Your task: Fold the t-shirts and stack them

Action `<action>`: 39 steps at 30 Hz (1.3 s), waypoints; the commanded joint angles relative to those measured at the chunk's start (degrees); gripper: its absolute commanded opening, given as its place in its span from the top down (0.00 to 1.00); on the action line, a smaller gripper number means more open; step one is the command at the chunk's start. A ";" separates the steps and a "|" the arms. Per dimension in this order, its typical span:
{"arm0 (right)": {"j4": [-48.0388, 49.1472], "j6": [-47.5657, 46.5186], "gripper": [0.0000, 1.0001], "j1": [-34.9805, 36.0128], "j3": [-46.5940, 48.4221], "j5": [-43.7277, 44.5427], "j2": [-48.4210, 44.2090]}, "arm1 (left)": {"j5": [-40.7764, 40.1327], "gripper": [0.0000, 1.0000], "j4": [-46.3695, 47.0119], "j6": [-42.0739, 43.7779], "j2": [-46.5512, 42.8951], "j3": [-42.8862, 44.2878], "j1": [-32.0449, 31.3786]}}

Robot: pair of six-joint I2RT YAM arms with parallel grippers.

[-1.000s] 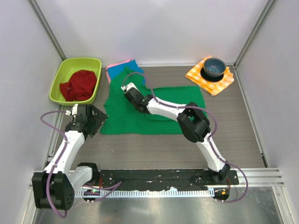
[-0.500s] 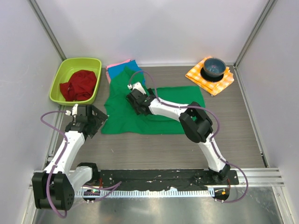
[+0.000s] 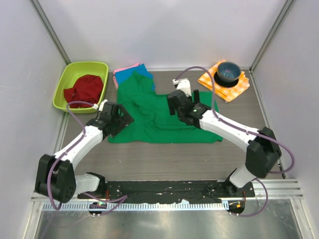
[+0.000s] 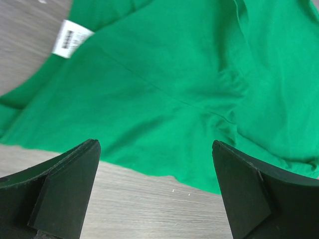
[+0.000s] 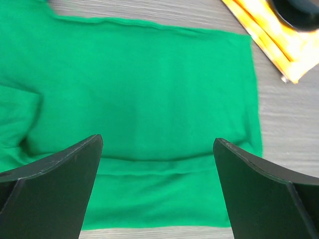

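- Both pincers are mine, both spread as wide as they go, and both hold nothing. The left pincer (image 3: 115,119) hangs over the near left part of the green shirt (image 3: 164,130), the right pincer (image 3: 175,103) over its far middle.
- That shirt lies flat in the middle of the table (image 3: 164,159), partly folded, with a sleeve tucked in. Its far left sleeve touches the blue shirt (image 3: 145,73), which is stacked with the pink shirt (image 3: 124,71) at the far edge.
- I judge it light, thin and limp. It will sag from any single hold, drag on the wood and crease wherever it bunches.
- It looks neither fragile nor slippery, though a folded layer may slide on the one beneath.
- Flat cloth gives my fingers nothing to close on, so I would come in at an edge or corner, straddle it, and pinch every layer there.
- For the left pincer, the edge near the label (image 4: 70,39) looks best. For the right, I would take the right hem (image 5: 251,99), on the side of the checked cloth (image 3: 234,88).
- Two holds well apart should keep the edge taut and the fold straight.
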 commanded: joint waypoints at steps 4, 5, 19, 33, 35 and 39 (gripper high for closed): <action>0.99 6.75 0.00 -5.24 -11.39 -1.49 -10.72 | -0.96 0.00 11.23 -0.57 12.03 1.72 -2.43; 1.07 7.10 0.00 -5.42 -12.10 -1.40 -12.12 | -1.50 0.00 11.76 -0.31 12.83 1.63 -2.52; -3.40 12.28 0.00 -5.51 -17.99 -2.02 -16.79 | -9.14 0.00 8.43 1.20 9.69 -11.09 -2.52; -10.35 17.91 0.00 -5.77 -18.69 -3.51 -16.09 | -10.20 0.00 -8.17 -2.94 -17.63 -19.64 -2.52; -10.35 18.18 0.00 -5.77 -20.01 -5.00 -16.88 | -10.73 0.00 -11.43 -3.73 -20.90 -19.81 -2.52; -8.95 17.04 0.00 -5.77 -21.59 -11.06 -16.19 | -10.12 0.00 -13.89 -4.34 -27.32 -16.32 -2.52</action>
